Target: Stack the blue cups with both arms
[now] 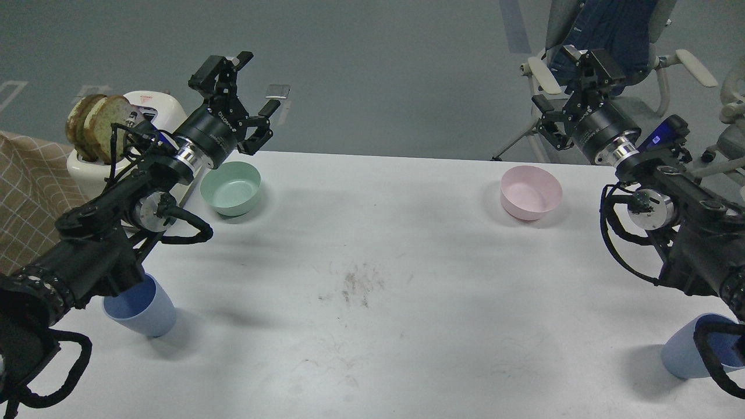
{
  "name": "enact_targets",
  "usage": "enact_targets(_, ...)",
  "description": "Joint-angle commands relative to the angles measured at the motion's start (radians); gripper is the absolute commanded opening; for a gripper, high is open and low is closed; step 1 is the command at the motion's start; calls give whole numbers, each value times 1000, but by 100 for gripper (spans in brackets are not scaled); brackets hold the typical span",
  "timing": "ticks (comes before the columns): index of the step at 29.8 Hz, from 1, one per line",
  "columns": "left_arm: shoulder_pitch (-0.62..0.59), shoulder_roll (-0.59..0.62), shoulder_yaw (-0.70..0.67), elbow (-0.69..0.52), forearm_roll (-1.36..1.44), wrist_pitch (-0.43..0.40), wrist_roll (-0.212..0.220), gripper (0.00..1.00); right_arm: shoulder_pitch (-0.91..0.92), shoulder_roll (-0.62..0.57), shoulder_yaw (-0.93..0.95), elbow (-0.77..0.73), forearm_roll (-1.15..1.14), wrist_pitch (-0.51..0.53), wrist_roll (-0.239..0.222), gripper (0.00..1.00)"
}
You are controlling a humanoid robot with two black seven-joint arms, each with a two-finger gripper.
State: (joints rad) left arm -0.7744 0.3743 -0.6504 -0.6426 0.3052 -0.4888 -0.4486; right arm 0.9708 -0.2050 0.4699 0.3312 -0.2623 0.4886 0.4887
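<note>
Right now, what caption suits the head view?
Both grippers raised, blue cups apart, unstacked.

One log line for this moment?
stage: pre-grasp | left tool: open, raised | right tool: open, raised | cups: apart, unstacked

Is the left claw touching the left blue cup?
Apart. The head view shows the left claw raised near the toaster, far from the left blue cup by the table's near edge.
</note>
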Motion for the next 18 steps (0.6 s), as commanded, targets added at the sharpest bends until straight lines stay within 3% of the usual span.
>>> enact_targets(1, 0, 0, 0, 0, 0, 0, -2, 98, -1, 6, 0, 0, 0, 0, 0, 100)
enact_targets(18, -2, -5, 0, -2, 0, 0, -5, 98, 0, 10, 1, 2, 0, 0, 0, 100)
